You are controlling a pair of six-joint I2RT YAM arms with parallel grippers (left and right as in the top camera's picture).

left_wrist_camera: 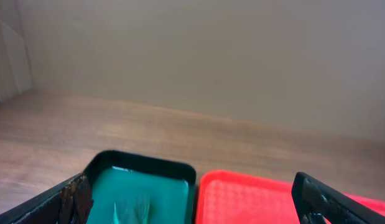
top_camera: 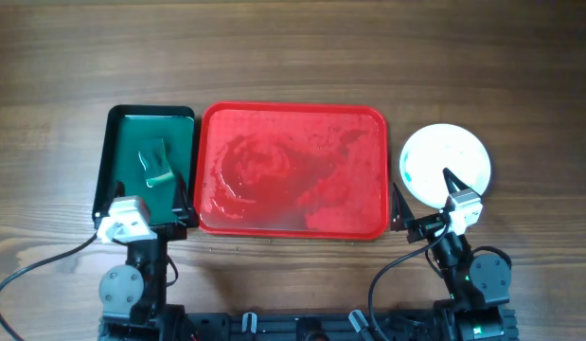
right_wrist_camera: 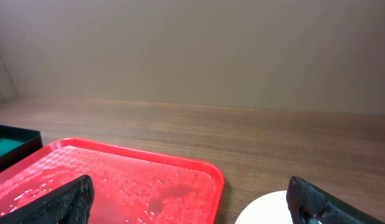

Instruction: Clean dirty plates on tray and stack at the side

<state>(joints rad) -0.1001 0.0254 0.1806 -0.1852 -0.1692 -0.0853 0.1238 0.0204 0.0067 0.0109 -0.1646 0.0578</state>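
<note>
Tray sitting mid-frame, wet, carrying no plates. Plates lying stacked at centre right, looking clean; count unclear. Left gripper and right gripper both gaping, holding nothing. Task appearing essentially finished.

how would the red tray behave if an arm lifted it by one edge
The red tray looks wet, so its rim is probably slippery in a pinch. It is wide and shallow, so held at one edge it would likely flex and droop.
</note>
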